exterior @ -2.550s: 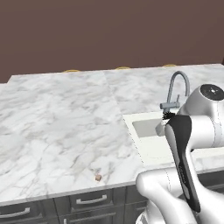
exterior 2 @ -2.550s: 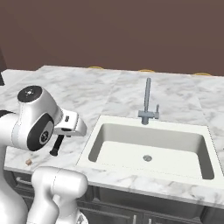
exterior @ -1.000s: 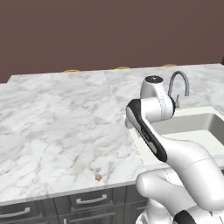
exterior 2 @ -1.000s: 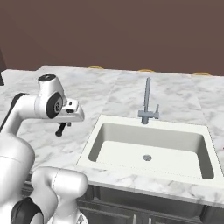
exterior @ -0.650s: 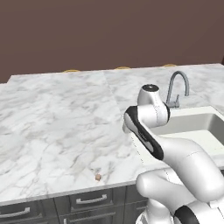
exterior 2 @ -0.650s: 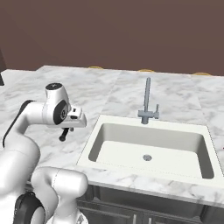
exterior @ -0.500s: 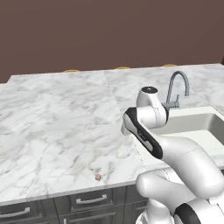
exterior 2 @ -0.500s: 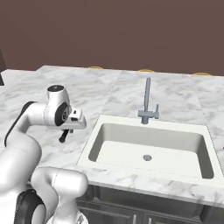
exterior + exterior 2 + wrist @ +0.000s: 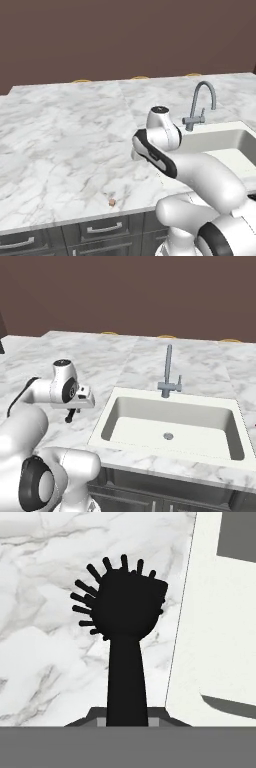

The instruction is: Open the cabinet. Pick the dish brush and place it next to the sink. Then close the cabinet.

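the white rectangular recessed sink (image 9: 131, 417) sits in the white marble counter (image 9: 60, 145), with the curved silver gooseneck faucet (image 9: 168, 372) standing at the middle of its far rim. the two-finger gripper (image 9: 73, 412) hangs over the counter just beside the sink's left rim, with the small all-black dish brush (image 9: 124, 622) between its jaws, head pointing toward the back of the counter. a small brownish crumb-like object (image 9: 112, 202) lies near the counter's front edge, left of the arm. dark under-counter drawers with silver handles (image 9: 104, 229) run below the front edge.

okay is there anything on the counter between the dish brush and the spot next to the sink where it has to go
Nothing visible. The dish brush hangs from the gripper over bare marble counter just left of the sink rim.
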